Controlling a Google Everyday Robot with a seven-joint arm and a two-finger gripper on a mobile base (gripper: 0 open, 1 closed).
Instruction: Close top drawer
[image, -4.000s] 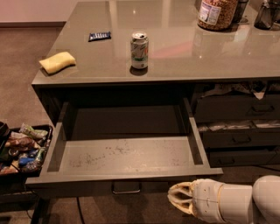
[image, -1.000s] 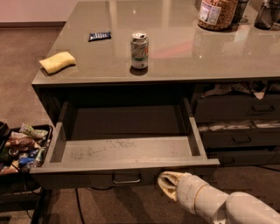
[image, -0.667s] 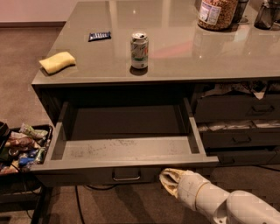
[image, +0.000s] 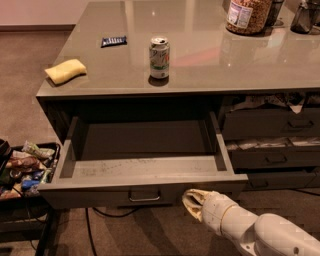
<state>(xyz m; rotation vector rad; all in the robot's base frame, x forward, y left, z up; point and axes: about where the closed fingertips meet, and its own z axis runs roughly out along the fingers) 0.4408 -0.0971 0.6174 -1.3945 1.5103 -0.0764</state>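
The top drawer (image: 145, 167) stood well out from beneath the front edge of the table (image: 210, 75), toward the front left corner, with its speckled floor exposed. The gripper (image: 191, 201) sat low at the drawer front, right of the loop handle (image: 144, 195). Whether it touched the front could not be told, but it was together. Judgement: closing was not complete, and most of the inward travel remained.
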